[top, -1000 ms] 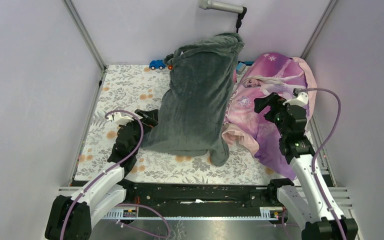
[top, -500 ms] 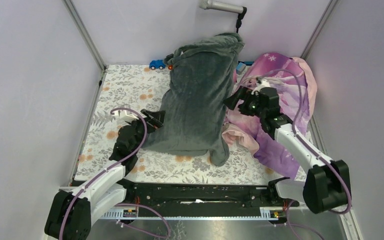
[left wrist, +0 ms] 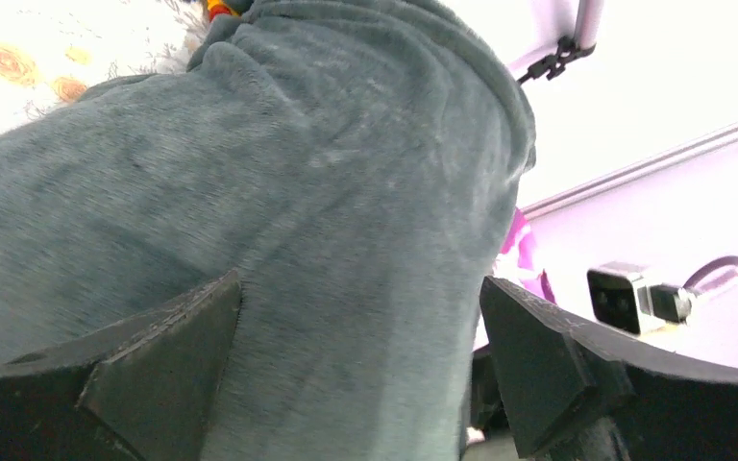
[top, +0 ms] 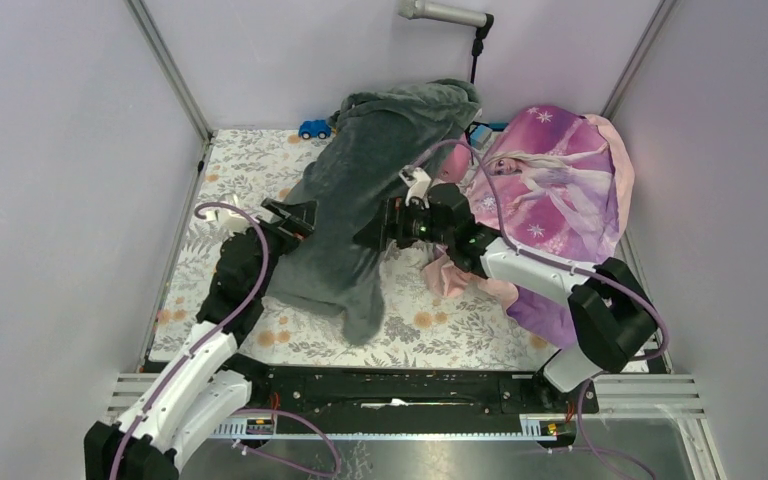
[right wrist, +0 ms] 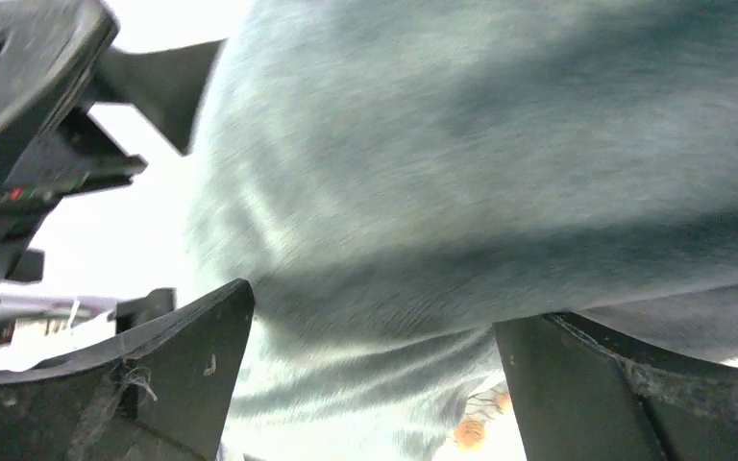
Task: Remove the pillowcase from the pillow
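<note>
The dark grey-green plush pillowcase stands bulging, leaning from the back wall down toward the front left. Its loose end hangs onto the floral mat. The pillow is hidden inside it; no white cloth shows. My left gripper is open at the pillowcase's left side, and the fleece fills the gap between its spread jaws. My right gripper is open at the pillowcase's right side, with the fleece above and between its spread jaws.
The purple-pink princess-print fabric lies heaped at the right, under my right arm. A blue toy car sits at the back by the wall. Grey walls close in the left, back and right sides.
My right arm has swung left from over the princess fabric to the pillowcase's right side. The pillowcase has tilted and shifted left. My left gripper has moved slightly back along its left side.
</note>
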`<state>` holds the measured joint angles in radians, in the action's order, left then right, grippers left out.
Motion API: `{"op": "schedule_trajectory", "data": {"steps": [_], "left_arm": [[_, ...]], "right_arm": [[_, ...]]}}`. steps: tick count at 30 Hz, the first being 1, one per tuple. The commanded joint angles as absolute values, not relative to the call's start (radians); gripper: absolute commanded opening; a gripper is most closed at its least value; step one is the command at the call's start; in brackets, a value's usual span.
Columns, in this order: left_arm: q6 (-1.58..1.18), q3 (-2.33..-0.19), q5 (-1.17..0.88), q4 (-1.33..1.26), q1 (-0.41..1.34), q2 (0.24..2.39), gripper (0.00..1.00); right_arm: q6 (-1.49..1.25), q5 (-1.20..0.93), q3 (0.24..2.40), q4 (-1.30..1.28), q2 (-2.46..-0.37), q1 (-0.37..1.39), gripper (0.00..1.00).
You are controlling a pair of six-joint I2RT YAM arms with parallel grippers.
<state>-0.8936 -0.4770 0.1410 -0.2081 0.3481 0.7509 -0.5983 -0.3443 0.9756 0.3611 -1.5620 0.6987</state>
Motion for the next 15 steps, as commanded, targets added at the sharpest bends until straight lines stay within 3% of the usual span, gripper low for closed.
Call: {"op": "schedule_trajectory", "data": {"steps": [1,7,12,15], "left_arm": [[-0.928,-0.554,0.227,-0.049,0.353,0.706,0.99],[-0.807,-0.673,0.178,-0.025,0.456,0.827,0.99],[-0.488,-0.934,0.605,0.122,0.823,1.041,0.99],[-0.388,-1.105,0.731,0.233,0.931,1.23,0.99]], "right_arm": [[-0.512,-0.524,1.016,0.467,-1.465,0.737,1.0],[-0.374,-0.165,0.929,0.254,-1.242,0.722,1.0],[-0.404,0.073,0.802,0.176,-1.046,0.629,1.0],[-0.399,0.136,0.73,0.156,-0.944,0.584,1.0]]}}
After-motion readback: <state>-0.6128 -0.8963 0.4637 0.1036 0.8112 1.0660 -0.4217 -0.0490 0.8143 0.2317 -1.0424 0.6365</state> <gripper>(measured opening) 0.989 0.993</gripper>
